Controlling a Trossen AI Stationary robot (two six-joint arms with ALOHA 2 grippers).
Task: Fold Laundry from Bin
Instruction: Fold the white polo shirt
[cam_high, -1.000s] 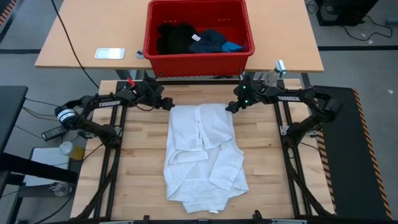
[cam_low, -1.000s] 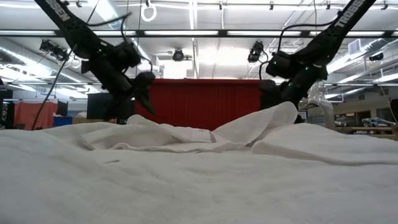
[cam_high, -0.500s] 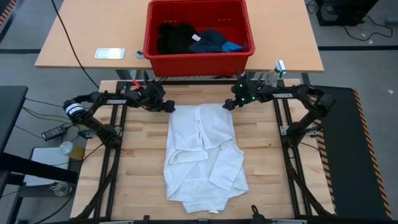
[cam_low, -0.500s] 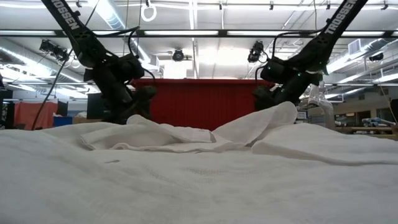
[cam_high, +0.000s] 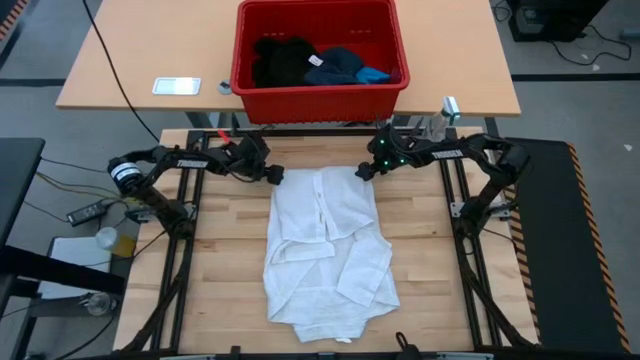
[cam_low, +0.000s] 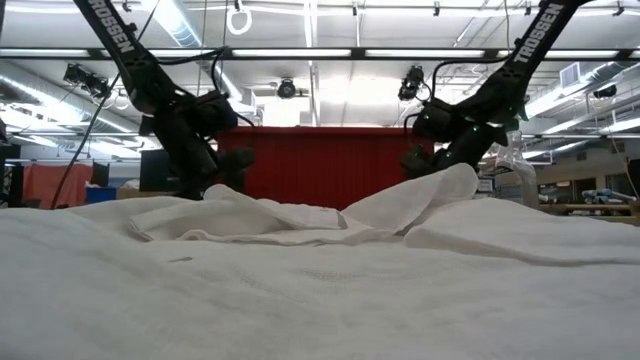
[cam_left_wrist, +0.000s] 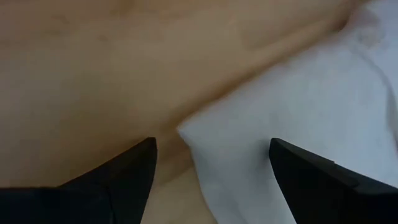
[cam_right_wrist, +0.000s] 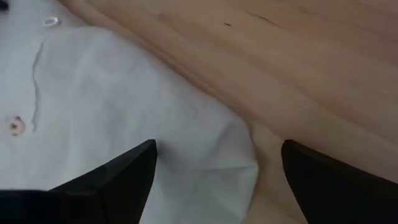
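Observation:
A large white garment (cam_high: 325, 245) lies crumpled on the wooden table, its far edge toward the bin. My left gripper (cam_high: 272, 175) stands open over the garment's far left corner (cam_left_wrist: 189, 134), which shows between the fingers. My right gripper (cam_high: 363, 171) stands open over the far right corner (cam_right_wrist: 245, 163). Both grippers slant downward. The red bin (cam_high: 318, 100) stands on the desk beyond the table's far edge and holds a black garment (cam_high: 282, 60), a navy one (cam_high: 338, 65) and a small blue one (cam_high: 375, 74).
A small white flat device (cam_high: 176, 86) lies on the tan desk left of the bin. Bare wood (cam_high: 220, 260) shows on both sides of the white garment. In the low view the garment (cam_low: 320, 290) fills the foreground, with both arms behind it.
Both grippers have sunk toward the table and closed in on the white garment's far corners, the left one moving straight down, the right one also toward the table's left. The garment has stayed where it was.

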